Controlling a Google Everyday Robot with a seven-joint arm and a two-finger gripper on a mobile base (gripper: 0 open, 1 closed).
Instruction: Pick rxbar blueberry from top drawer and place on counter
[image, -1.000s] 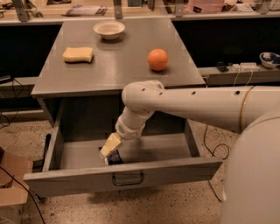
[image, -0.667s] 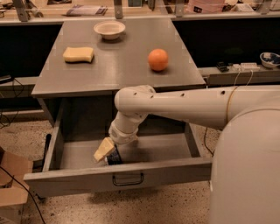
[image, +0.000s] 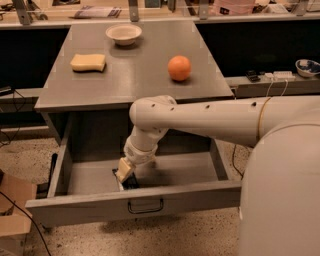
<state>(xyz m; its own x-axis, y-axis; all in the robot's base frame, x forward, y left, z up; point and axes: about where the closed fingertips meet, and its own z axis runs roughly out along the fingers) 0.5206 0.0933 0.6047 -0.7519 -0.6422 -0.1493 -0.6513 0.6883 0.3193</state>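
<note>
One claw (image: 125, 171) low inside the pulled-out drawer (image: 75, 207), near its front wall, left of centre. Spread or pinching: cannot tell. Right under its tip, a dark snack bar (image: 131, 182) on the drawer floor, partly hidden by the front panel; touching or not, cannot tell. Fed by a white arm (image: 210, 117) reaching in from the right. Above, on the grey counter (image: 135, 82): a yellow sponge (image: 88, 62), a pale bowl (image: 123, 34), an orange (image: 179, 68), well apart.

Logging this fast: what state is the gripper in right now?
Gripper: low in the open grey top drawer, at a small dark bar; grip state cannot be told.
</note>
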